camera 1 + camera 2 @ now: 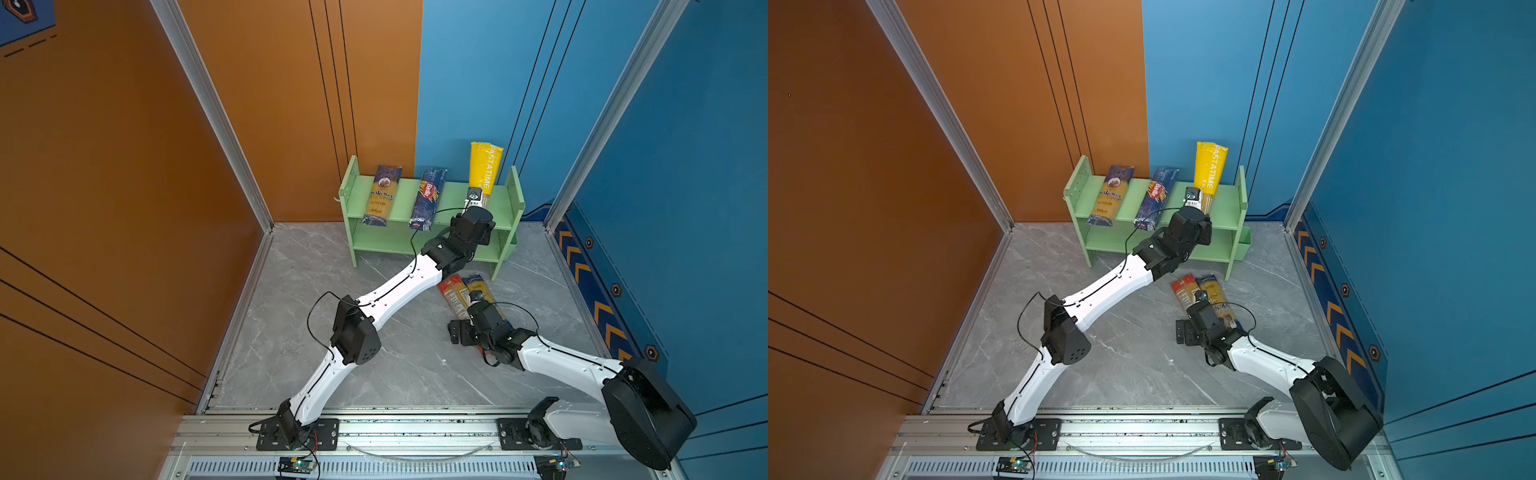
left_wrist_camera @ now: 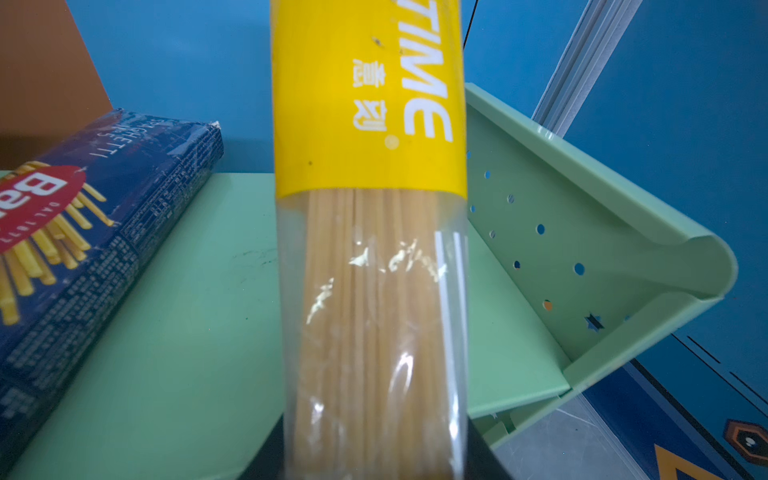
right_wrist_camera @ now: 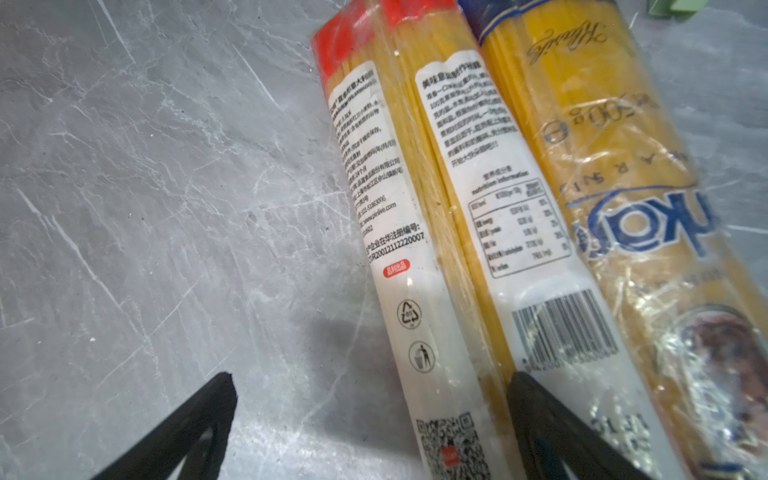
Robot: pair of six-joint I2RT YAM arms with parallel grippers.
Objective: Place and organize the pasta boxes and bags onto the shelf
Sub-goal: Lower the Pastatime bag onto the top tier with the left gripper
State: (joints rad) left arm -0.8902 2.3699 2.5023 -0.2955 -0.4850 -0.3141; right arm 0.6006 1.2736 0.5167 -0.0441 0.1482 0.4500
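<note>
You've a pastel-green shelf [image 1: 452, 192], hole-dotted sides. Pastatime pack [image 1: 484, 166]: yellow, white lettering, clear btm. Barilla pack [image 1: 428, 198]: navy w/ red logo. Ankara pack [image 1: 380, 195]: navy & yellow. Red-ended pack [image 3: 395, 187]: clear, white labels. Floor [image 1: 332, 332]: grey marble veins.

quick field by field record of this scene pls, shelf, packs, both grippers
shelf: green, two tiers, at the back wall
top tier: shelved blue-and-yellow pack, Barilla pack, lying apart
left gripper: shut on yellow Pastatime pack, over the top tier's right part, far end raised
tabletop: red-ended pack and loose blue-and-yellow pack, side by side
right gripper: open, low over the red-ended pack
</note>
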